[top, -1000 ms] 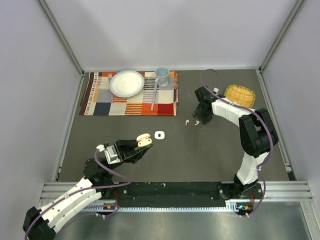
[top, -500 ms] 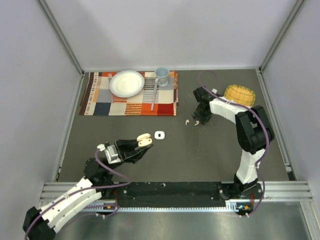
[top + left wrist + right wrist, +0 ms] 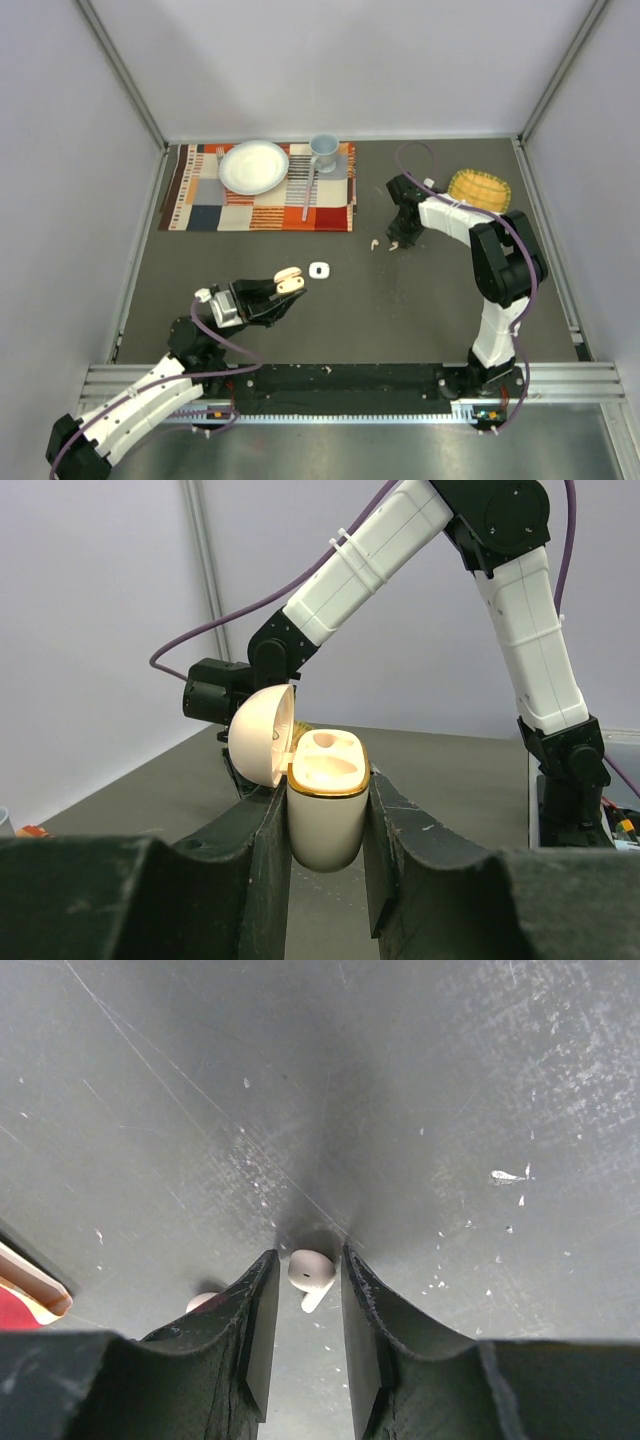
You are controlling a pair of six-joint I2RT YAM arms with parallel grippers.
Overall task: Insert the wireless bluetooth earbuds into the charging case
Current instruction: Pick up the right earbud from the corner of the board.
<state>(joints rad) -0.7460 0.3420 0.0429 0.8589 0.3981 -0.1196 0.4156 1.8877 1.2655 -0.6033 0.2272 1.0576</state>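
Observation:
My left gripper (image 3: 290, 280) (image 3: 325, 815) is shut on a cream charging case (image 3: 326, 800) with a gold rim. It holds the case upright above the table, lid (image 3: 262, 735) swung open and both sockets showing. A second small white case (image 3: 319, 270) lies on the table just beyond it. My right gripper (image 3: 397, 242) (image 3: 305, 1265) points down at the table, jaws narrowly open. Its fingers (image 3: 262, 1305) stand either side of one white earbud (image 3: 311, 1272) lying there. Another earbud (image 3: 203, 1302) (image 3: 372, 243) lies just outside the left finger.
A patterned placemat (image 3: 230, 205) at the back left carries a white plate (image 3: 253, 166), a cup (image 3: 323, 150) and a spoon (image 3: 308, 192). A yellow woven dish (image 3: 478, 188) sits at the back right, behind the right arm. White walls and metal rails ring the table.
The right gripper's jaws have drawn in around the earbud and the arm has shifted slightly. The left arm and its case have not moved.

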